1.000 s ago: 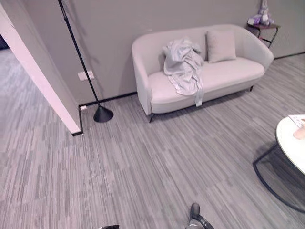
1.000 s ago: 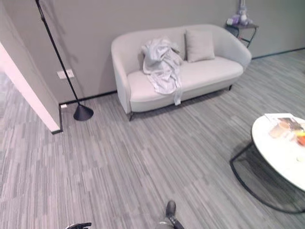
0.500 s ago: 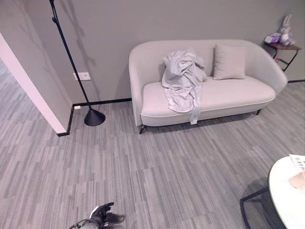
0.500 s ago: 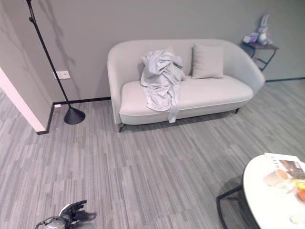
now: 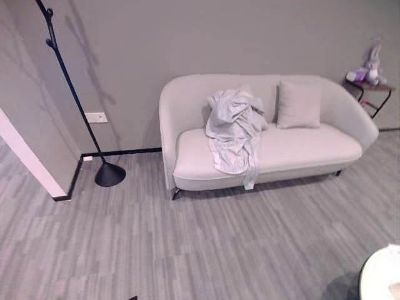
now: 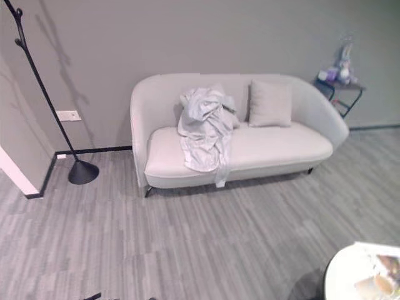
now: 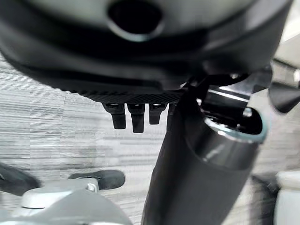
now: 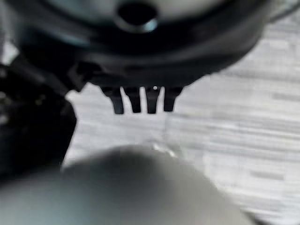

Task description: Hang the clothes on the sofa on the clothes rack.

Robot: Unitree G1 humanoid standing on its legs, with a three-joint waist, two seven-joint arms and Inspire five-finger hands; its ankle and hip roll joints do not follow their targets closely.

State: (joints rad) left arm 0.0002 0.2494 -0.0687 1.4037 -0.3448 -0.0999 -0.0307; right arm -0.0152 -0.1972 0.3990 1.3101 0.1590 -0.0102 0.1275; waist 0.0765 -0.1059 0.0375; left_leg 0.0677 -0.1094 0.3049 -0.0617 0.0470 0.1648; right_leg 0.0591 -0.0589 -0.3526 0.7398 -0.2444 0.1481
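Observation:
A pale grey garment (image 5: 234,128) lies crumpled over a cushion and the seat of the light sofa (image 5: 306,147), one end hanging past the front edge. The clothes rack (image 5: 74,100), a thin black leaning pole on a cone base, stands by the wall left of the sofa. Both are across the floor, well away from me. In the left wrist view my left hand (image 7: 133,119) hangs over the carpet with straight fingers and holds nothing. My right hand (image 8: 140,101) in the right wrist view is the same, empty over the floor.
A cushion (image 5: 299,104) leans on the sofa's right half. A small side table (image 5: 370,87) with a plush toy stands at the far right wall. A white wall corner (image 5: 31,159) juts out at left. A round white table (image 6: 365,275) edges in at lower right.
The camera has moved: the sofa and rack now sit lower, and the round table has slid to the corner. My left hand has nearly left the eye views' bottom edge.

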